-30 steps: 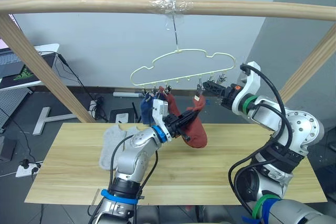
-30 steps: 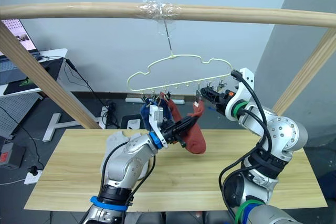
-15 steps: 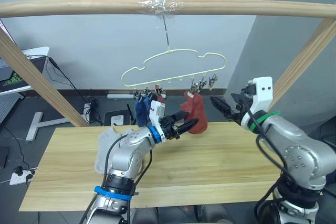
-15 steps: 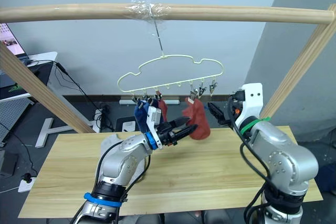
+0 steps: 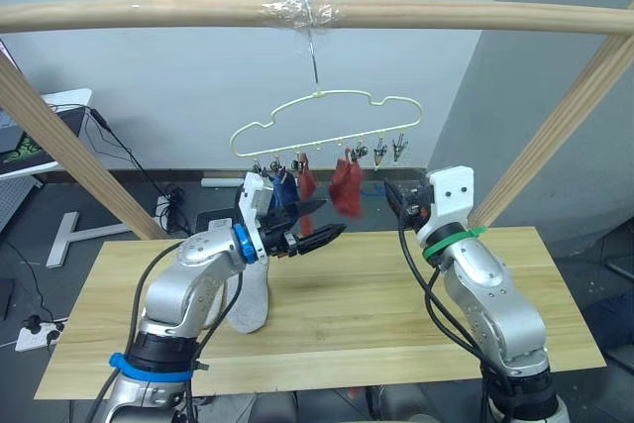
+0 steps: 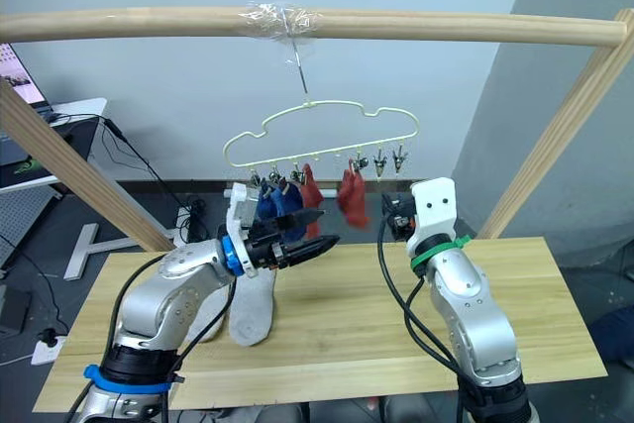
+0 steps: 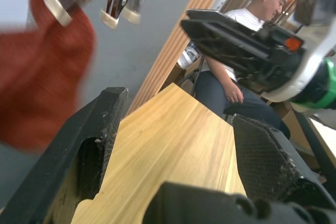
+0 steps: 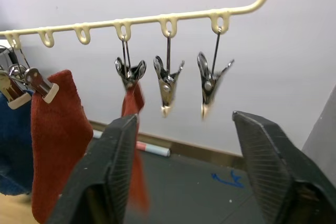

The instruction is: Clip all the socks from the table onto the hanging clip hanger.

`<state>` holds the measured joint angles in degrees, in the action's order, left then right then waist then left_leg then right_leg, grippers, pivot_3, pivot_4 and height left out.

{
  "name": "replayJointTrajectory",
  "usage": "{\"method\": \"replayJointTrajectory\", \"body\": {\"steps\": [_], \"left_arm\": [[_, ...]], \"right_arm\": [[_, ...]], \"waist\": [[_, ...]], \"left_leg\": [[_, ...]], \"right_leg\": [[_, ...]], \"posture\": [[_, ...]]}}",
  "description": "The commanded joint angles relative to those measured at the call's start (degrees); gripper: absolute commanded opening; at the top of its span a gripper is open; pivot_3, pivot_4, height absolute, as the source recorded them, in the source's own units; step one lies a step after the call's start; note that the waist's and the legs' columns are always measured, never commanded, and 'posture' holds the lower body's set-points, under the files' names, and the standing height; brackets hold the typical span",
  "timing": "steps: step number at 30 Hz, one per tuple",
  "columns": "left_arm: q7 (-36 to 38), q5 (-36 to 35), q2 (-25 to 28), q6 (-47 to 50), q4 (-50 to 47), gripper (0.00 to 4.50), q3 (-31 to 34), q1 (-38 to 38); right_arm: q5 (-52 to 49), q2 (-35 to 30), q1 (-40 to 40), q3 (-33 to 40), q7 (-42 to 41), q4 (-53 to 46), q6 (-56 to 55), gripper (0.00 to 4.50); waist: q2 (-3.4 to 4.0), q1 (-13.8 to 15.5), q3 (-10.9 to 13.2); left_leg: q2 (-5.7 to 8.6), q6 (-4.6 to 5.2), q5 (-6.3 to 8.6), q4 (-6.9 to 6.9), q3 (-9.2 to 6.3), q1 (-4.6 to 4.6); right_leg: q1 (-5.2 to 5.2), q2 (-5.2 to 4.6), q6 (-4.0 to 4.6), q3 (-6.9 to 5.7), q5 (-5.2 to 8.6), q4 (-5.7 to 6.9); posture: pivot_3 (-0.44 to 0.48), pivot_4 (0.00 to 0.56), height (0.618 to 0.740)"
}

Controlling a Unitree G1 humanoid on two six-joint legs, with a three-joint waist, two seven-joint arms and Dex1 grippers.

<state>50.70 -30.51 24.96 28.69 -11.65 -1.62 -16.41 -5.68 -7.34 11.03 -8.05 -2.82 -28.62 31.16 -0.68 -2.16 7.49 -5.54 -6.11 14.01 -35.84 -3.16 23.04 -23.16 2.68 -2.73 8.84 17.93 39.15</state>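
Now that both rust red socks [image 6: 350,195] hang clipped on the pale yellow wire clip hanger [image 6: 319,136], the left gripper [image 6: 302,233] and right gripper [image 8: 184,145], fingers apart, hold nothing. Two light grey socks [image 6: 253,306] wait just left of the pale plank table's [image 6: 347,334] centre.

table [image 5: 396,294]: matt pale wood | clips [image 8: 168,85]: shiny metal | rust socks [image 8: 58,140]: fuzzy knit cloth

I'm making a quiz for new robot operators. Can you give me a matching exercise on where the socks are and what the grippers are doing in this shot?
Things:
1. rust red socks
2. blue socks
3. grey socks
4. left gripper

States:
A. lying on the table
B. open, holding nothing
C. clipped near the middle of the clip hanger
D. clipped at the hanger's left end

Pairs: 1-C, 2-D, 3-A, 4-B
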Motion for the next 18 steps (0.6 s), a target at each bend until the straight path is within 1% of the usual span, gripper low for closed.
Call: {"method": "replayJointTrajectory", "body": {"steps": [1, 3, 4, 10, 11, 18], "left_arm": [[0.87, -1.75, 1.08, 0.55, -2.35, 3.70, 1.10, -0.35], [0.80, -1.57, 1.35, 0.16, -1.84, 3.70, 1.02, -0.29], [0.57, -1.67, 1.32, 0.16, -1.89, 3.70, 1.05, -0.34], [0.25, -2.13, 1.55, 0.34, -2.89, 3.70, 1.12, -0.31], [0.30, -2.19, 1.65, 0.39, -2.94, 3.70, 1.21, -0.31], [0.21, -2.29, 2.12, 0.48, -2.90, 3.70, 1.62, -0.64]], "right_arm": [[1.16, 0.62, 1.62, 0.37, 0.14, 0.08, -2.93, 3.05], [1.66, 0.93, 2.29, 0.14, 0.11, 1.48, -3.43, 2.59], [1.62, 1.30, 2.74, 0.17, 0.13, 2.05, -3.64, 2.25], [2.64, 2.71, 4.60, 0.00, 0.03, 5.08, -5.14, 2.25], [2.99, 3.09, 5.24, -0.10, 0.14, 6.27, -5.71, 2.25], [3.81, 5.75, 9.20, 1.26, 1.74, 13.81, -8.65, 2.25]], "waist": [[0.00, 0.36, 0.00], [0.00, 0.45, 0.00], [0.00, 0.49, 0.00], [0.00, 0.54, 0.00], [0.00, 0.55, 0.01], [0.00, 0.68, 0.01]], "left_leg": [[0.00, 0.00, 0.00, 0.00, 0.00, 0.00], [0.00, 0.00, 0.00, 0.00, 0.00, 0.00], [0.00, 0.00, 0.00, 0.00, 0.00, 0.00], [0.00, 0.00, 0.00, -0.01, 0.00, -0.01], [0.00, 0.00, 0.00, -0.01, 0.00, -0.01], [0.00, 0.00, 0.00, -0.01, 0.01, -0.01]], "right_leg": [[0.00, 0.00, 0.00, 0.00, 0.00, 0.00], [0.00, 0.00, 0.01, 0.00, 0.00, 0.00], [0.00, 0.00, 0.01, 0.00, -0.01, 0.00], [0.00, 0.00, 0.02, 0.00, -0.01, 0.03], [0.00, 0.00, 0.02, 0.00, -0.01, 0.03], [0.00, 0.00, 0.03, 0.00, -0.01, 0.06]], "posture": [[0.094, 0.107, 0.740], [0.094, 0.107, 0.740], [0.094, 0.107, 0.740], [0.099, 0.113, 0.740], [0.109, 0.120, 0.740], [0.116, 0.123, 0.740]]}}
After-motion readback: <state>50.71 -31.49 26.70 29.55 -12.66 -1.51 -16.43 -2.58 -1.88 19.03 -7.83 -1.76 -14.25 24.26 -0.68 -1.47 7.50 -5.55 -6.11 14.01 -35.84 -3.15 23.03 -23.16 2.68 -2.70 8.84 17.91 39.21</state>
